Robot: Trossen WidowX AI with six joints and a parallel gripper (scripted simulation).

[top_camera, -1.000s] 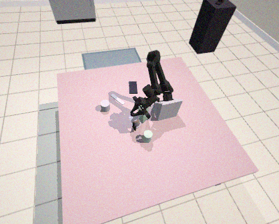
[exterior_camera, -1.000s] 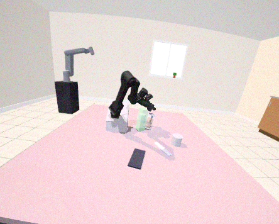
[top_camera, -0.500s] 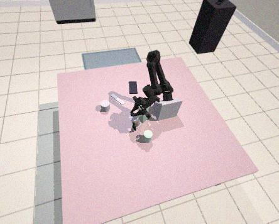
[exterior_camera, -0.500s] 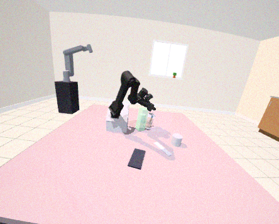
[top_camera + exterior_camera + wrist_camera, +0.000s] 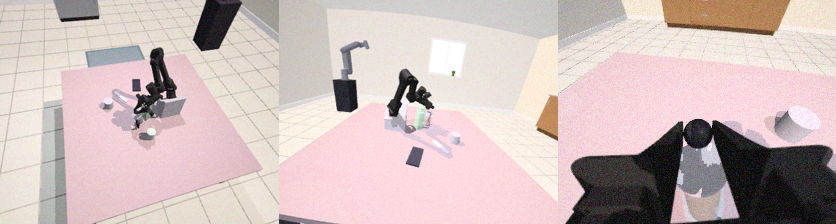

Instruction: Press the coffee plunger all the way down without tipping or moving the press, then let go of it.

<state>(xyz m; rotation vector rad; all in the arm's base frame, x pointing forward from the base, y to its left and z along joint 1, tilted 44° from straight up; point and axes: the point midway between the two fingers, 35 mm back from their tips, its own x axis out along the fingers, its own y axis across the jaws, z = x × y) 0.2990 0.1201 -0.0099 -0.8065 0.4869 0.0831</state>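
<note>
The coffee press (image 5: 137, 119) (image 5: 428, 119) (image 5: 701, 176) stands upright on the pink table top (image 5: 195, 145) (image 5: 357, 176) (image 5: 623, 100), a clear glass body with a grey lid and beige coffee low inside. Its black ball-shaped plunger knob (image 5: 697, 133) sits on top. My gripper (image 5: 697, 124) (image 5: 138, 110) (image 5: 429, 107) reaches down over the press from the arm's side. It is shut on the knob, one black finger on each side. The press's base is hidden in the wrist view.
A pale green box (image 5: 420, 117) (image 5: 147, 114) stands right beside the press, by the arm's grey base block (image 5: 171, 107) (image 5: 394, 122). A white cylinder (image 5: 108, 103) (image 5: 455, 138) (image 5: 798, 124), a pale green cylinder (image 5: 151, 132), a flat white bar (image 5: 120, 97) (image 5: 441, 146) and a dark slab (image 5: 136, 85) (image 5: 415, 156) lie around.
</note>
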